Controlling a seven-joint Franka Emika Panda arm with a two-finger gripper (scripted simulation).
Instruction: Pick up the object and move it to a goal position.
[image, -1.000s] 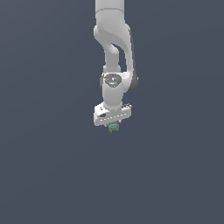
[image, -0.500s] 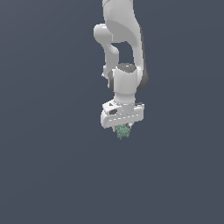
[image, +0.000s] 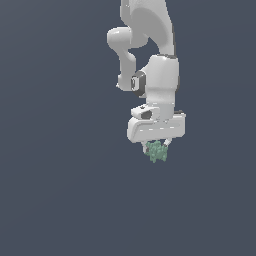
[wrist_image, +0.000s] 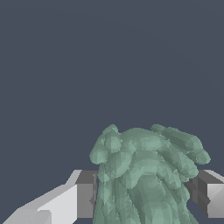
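Teal-green, knobbly object (image: 157, 152) sits pinched between the white hand's (image: 157, 148) fingers.

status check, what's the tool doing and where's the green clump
Tool shut on the green clump. Clump sits between the fingers, bulging out past their tips. Nothing else in view around it.

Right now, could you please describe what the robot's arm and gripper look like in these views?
The arm is glossy white with rounded, bulbous links and dark grey seams at the joints. A wide, boxy white gripper body sits at its end. In the wrist view, the fingers are white blocks with dark grey inner pads. No cables or markings show.
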